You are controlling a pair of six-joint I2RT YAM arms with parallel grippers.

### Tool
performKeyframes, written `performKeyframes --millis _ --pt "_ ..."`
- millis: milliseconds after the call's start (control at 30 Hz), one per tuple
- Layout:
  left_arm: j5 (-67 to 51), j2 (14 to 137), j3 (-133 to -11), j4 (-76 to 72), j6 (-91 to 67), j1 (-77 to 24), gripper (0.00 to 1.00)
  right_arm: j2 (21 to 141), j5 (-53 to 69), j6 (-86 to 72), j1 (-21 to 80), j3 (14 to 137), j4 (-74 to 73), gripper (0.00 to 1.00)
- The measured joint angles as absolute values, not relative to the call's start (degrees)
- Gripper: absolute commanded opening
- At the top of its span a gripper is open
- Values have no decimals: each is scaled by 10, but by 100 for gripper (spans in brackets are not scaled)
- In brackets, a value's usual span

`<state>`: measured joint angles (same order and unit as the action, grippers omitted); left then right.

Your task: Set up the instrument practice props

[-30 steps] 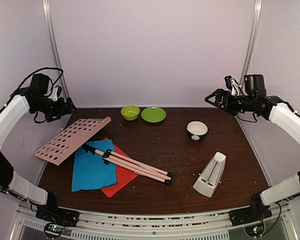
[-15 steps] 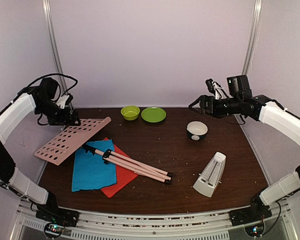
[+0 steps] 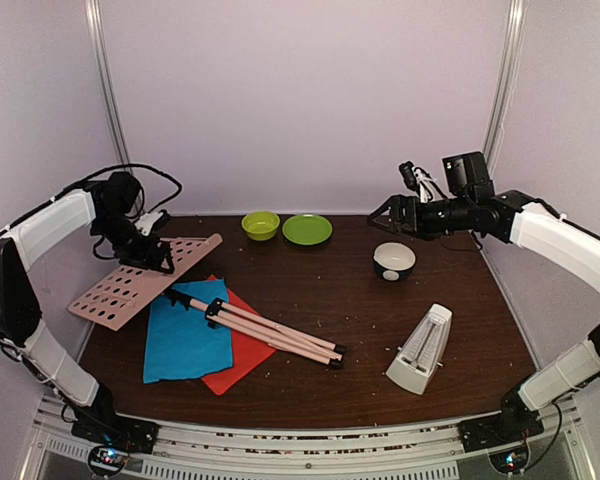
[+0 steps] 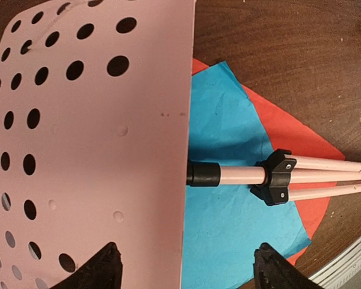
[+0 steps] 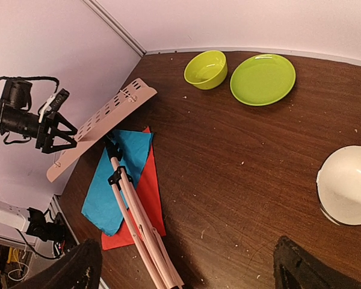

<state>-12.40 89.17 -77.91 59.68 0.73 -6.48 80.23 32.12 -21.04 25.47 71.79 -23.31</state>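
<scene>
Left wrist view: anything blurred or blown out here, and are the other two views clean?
Left wrist: music stand desk and its holes sharp, no glare; only the dark left fingertips at the bottom edge are soft. Right wrist: slight wide-angle bend in the table edge, right fingertips blurred. Top external: even light, faint shadows.

Far across my desk (image 3: 380,330), a green bowl (image 3: 261,225) sits beside a green plate (image 3: 307,229); a white-and-dark bowl (image 3: 394,260) stands to their right.
</scene>
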Motion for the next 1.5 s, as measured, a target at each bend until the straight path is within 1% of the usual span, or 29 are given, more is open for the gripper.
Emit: performKeyframes --millis 67,233,367,500,700,767,800,1000,1133,1333,1500 --pt "-124 910 -779 597 11 -70 70 804 321 -210 257 719 -234 100" --pt "-128 944 -785 597 17 -71 54 805 322 -209 258 721 -237 100" --pt "-138 968 -794 596 20 -72 44 805 322 -207 259 721 -239 100" --pt "-147 994 -802 594 22 -74 29 808 324 -202 259 729 -251 100" --pt "-146 1013 -813 595 23 -79 10 814 328 -194 260 740 -261 100" --pt "-142 1016 -821 597 24 -81 1 814 330 -194 260 740 -264 100" --pt "-137 1018 -825 597 26 -82 0 815 330 -194 260 740 -265 100" --pt "-108 1020 -844 617 29 -91 0 819 333 -194 260 740 -266 100" --pt "-82 1020 -880 644 29 -104 0 819 335 -195 260 740 -266 100" --pt "-28 1018 -1023 690 36 -140 0 819 343 -201 260 740 -259 100" --pt "26 991 -1100 679 67 -192 0 819 348 -215 260 740 -248 100"
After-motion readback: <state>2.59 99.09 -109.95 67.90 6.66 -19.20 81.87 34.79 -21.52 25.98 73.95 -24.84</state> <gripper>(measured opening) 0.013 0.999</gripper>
